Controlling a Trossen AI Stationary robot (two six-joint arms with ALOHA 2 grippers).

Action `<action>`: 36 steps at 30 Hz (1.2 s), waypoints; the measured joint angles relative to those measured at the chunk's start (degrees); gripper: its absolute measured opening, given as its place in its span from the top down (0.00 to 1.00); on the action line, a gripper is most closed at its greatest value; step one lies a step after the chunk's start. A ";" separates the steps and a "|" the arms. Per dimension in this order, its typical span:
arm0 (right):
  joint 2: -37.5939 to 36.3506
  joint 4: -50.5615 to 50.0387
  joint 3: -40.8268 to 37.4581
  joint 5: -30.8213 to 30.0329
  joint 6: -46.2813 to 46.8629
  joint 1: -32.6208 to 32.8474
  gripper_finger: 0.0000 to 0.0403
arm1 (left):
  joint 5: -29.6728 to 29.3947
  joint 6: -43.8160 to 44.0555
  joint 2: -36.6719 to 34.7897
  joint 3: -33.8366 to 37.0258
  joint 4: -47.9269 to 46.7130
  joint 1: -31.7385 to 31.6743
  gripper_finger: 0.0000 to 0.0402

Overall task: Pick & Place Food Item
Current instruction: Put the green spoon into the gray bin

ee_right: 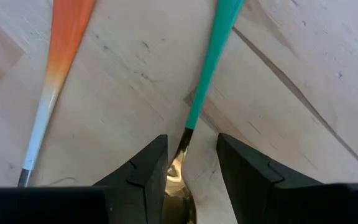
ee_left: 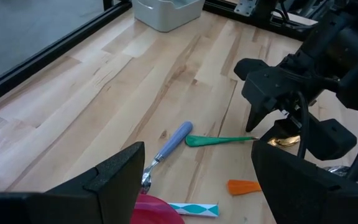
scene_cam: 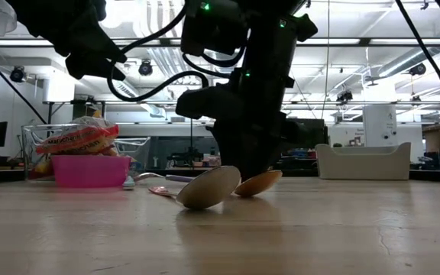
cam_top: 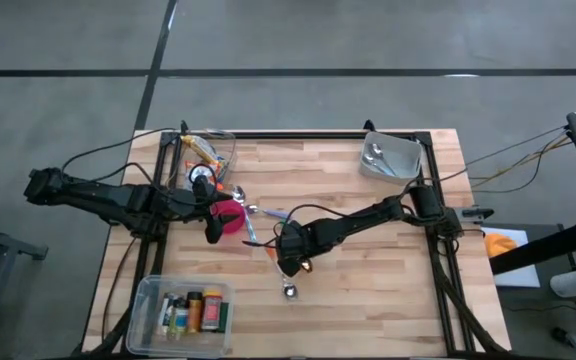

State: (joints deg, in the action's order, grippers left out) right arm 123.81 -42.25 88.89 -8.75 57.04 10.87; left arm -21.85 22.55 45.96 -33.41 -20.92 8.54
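A spoon with a green handle point(ee_right: 213, 56) and a gold bowl point(ee_right: 178, 174) lies flat on the wooden table, near the middle. My right gripper point(ee_right: 188, 162) points steeply down over it, open. Its fingers stand on either side of the spoon's gold neck. I cannot see them touching it. An orange-handled utensil point(ee_right: 67, 31) lies beside the spoon. My left gripper point(ee_left: 210, 186) hovers open above a pink bowl point(cam_top: 230, 215) on the table's left. A food packet point(scene_cam: 79, 137) sits in a clear bin point(cam_top: 208, 152) at the far left.
A blue-handled spoon point(ee_left: 173, 140) lies between the pink bowl and the green spoon. A metal spoon point(cam_top: 290, 291) lies nearer the front edge. A grey bin point(cam_top: 390, 158) stands at the far right. A clear box of small bottles point(cam_top: 183, 310) is at the near left.
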 joint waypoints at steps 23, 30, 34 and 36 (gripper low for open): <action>-0.17 -3.99 -0.29 -0.44 -0.97 -0.04 0.86 | 0.02 0.00 -0.01 0.00 -0.01 -0.01 0.26; -0.17 -3.76 -0.31 -0.36 -1.22 -0.04 0.95 | 0.01 0.01 0.00 0.00 -0.01 0.00 0.26; -0.17 -3.66 -0.31 -0.24 -1.16 -0.04 0.95 | 0.01 0.00 0.00 0.00 -0.01 0.00 0.26; -0.17 -3.64 -0.31 -0.24 -1.12 -0.04 0.95 | 0.00 0.00 0.01 0.00 -0.01 0.01 0.26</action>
State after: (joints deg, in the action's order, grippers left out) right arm 123.63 -45.89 88.58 -8.99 55.92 10.83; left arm -21.85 22.55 45.98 -33.41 -20.93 8.56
